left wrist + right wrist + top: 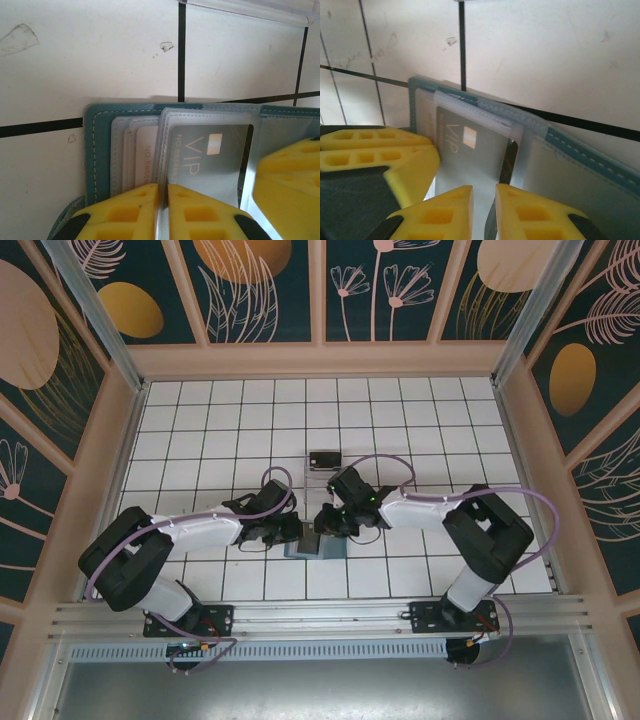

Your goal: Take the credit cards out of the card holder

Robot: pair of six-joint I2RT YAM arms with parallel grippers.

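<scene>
Pinching a clear sleeve (pixel 172 120) of the card holder (pixel 100 150), the left pincer (pixel 163 210) stood narrow. The right pincer (pixel 490 212), also narrow, had yet to clamp the dark card (pixel 470 150) between its tips. Extraction had not started; the next move called for closing the right pincer on the card.

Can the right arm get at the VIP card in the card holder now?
Probably yes: the right gripper sits at the edge of the VIP card, jaws nearly shut on it, while the left gripper pinches a sleeve of the card holder.

Teal card holder (pixel 98 150); dark grey credit card (pixel 212 165), gold lettering; white black-lined tiles (pixel 100 60).
</scene>
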